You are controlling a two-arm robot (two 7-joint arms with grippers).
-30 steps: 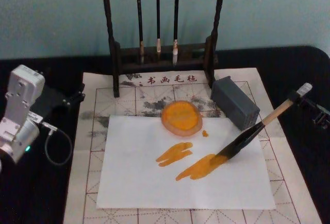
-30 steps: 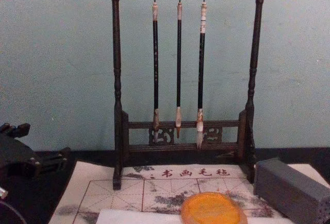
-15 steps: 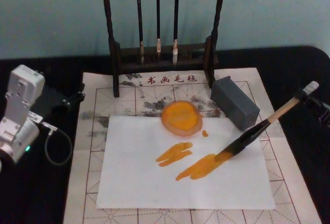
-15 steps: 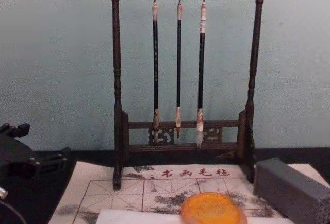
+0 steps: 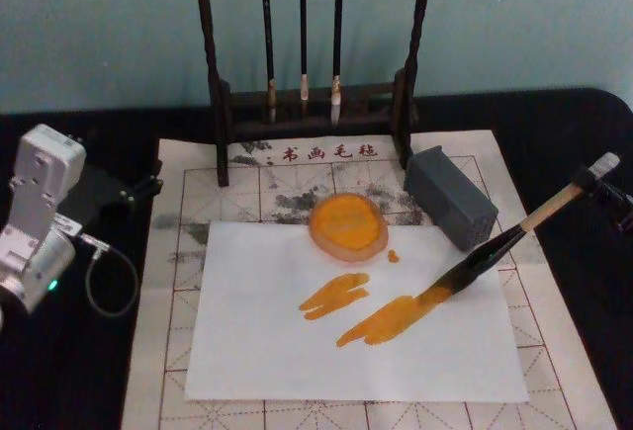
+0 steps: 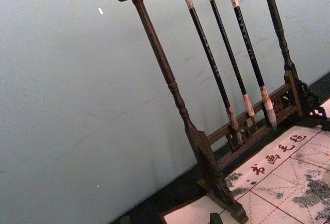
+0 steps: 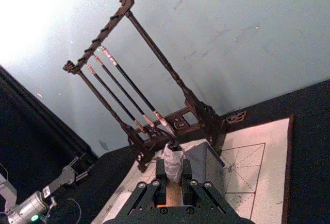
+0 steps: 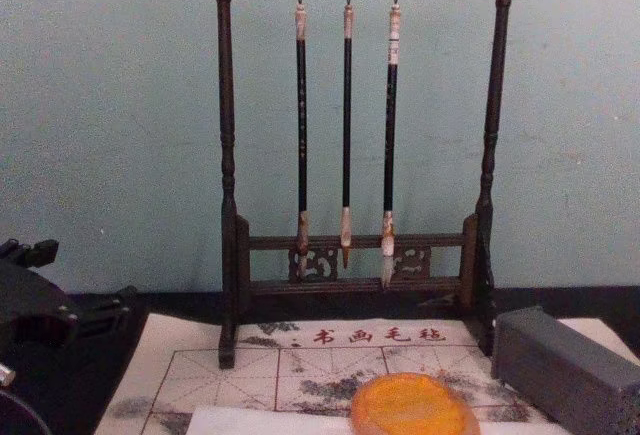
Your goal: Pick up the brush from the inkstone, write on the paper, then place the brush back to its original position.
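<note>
The brush (image 5: 475, 270) has slid rightward, tip on the paper (image 5: 257, 351) at the second orange stroke (image 5: 381, 321), the right gripper (image 7: 171, 180) fingers pinching its handle. Writing looks nearly done; putting it back remains. The left gripper (image 5: 146, 185) sits parked at left.

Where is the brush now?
Head view: the brush slants over the paper at right, tip at the lower orange stroke, held by the right end effector.

This is a calligraphy practice desk: a wooden brush rack (image 8: 227, 155) holds hanging brushes (image 8: 347, 125) above an ink-stained gridded mat (image 5: 163, 331), before a plain teal wall (image 8: 110, 105).
</note>
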